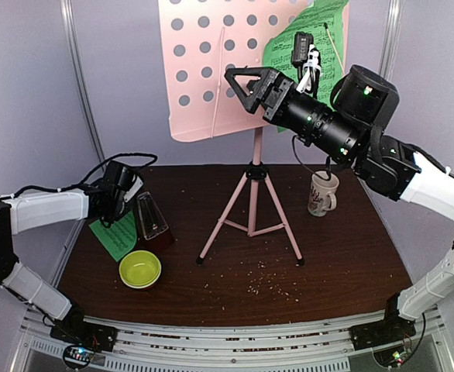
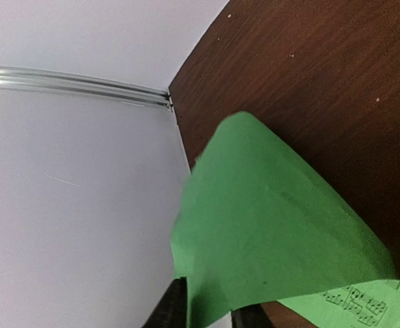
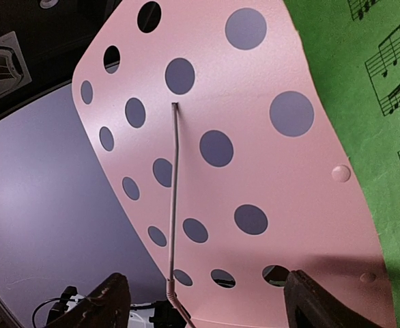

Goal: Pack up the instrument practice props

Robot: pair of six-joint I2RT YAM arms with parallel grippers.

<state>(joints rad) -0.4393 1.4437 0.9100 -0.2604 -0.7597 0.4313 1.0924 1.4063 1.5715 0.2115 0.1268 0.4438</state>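
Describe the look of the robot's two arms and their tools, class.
The left arm and right arm pair white shells with black joints; green lights dot the right one. Black cables loop behind the left tool. The right tool is black, triangular and open-framed.

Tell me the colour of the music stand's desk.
Pink desk with round holes; clearest in right wrist view.

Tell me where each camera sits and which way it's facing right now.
Top external: high behind the robot, facing down across the table; left arm and right arm show.
Left wrist: low at the table's left edge, facing the loose green page; its fingers at the bottom.
Right wrist: raised, facing the pink desk; its fingers in the bottom corners.
Shared: top and right wrist both show the desk.
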